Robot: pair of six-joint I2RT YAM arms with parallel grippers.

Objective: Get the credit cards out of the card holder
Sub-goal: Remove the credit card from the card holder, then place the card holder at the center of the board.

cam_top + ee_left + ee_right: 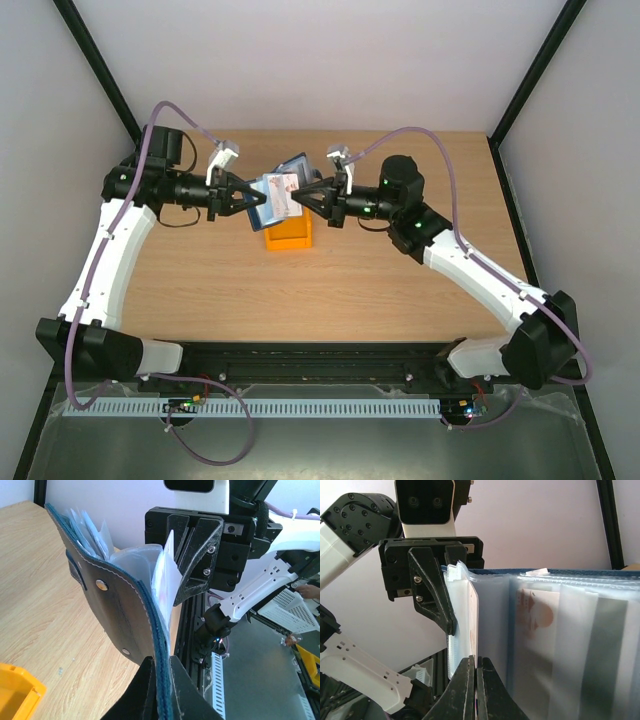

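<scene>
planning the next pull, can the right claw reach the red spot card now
Probably not yet: the right claw is shut on a card from the card holder, and the red-spot card sits inside another sleeve further along.

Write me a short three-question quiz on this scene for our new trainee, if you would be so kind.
1. True or false: the card holder lies flat on the table.
2. Which container stands on the table? A) orange bin B) blue bowl C) green tray
3. Fill in: the ___ hand pinches the holder's dark stitched cover.

Key:
1. False: the left hand holds it up in the air.
2. A
3. left
</scene>
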